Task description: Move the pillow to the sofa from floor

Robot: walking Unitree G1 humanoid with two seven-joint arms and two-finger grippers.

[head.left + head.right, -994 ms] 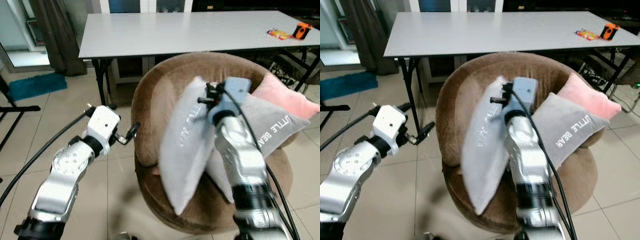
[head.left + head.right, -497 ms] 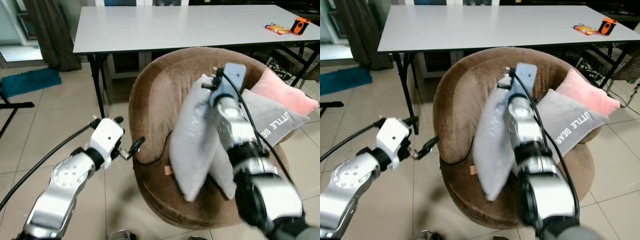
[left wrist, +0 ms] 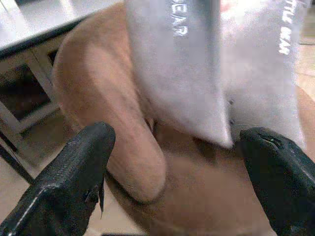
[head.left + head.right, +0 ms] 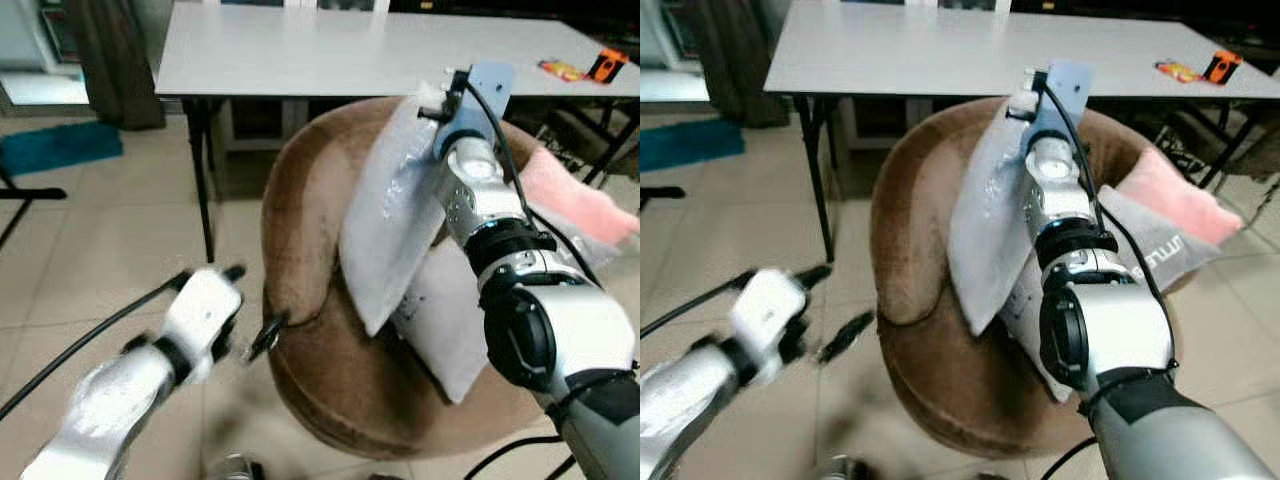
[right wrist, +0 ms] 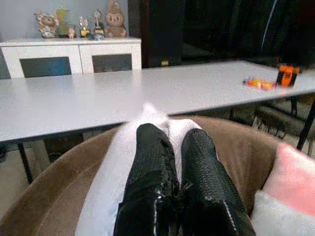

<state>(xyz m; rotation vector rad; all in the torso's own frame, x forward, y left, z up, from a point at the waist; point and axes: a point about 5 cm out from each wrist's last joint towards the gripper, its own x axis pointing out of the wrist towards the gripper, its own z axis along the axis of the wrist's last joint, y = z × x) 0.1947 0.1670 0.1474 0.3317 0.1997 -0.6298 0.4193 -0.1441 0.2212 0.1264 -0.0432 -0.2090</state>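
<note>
A grey pillow (image 4: 393, 215) hangs tilted over the seat of the round brown sofa chair (image 4: 305, 200), its top corner up by the backrest. My right gripper (image 5: 172, 135) is shut on that top corner, and the pillow (image 5: 106, 177) spreads out below the fingers. In the head view the right gripper (image 4: 440, 100) is above the backrest rim. My left gripper (image 3: 172, 162) is open and holds nothing, low beside the chair's front left side. It looks blurred there (image 4: 250, 315).
A second grey pillow (image 4: 450, 325) and a pink pillow (image 4: 572, 205) lie on the chair's right side. A white table (image 4: 300, 50) stands right behind the chair, with an orange item (image 4: 608, 62) on it. Tiled floor (image 4: 90, 250) and a blue mat (image 4: 60, 148) are on the left.
My right arm has raised the pillow higher, up against the backrest. My left arm has dropped lower and is blurred. The camera has shifted a little.
</note>
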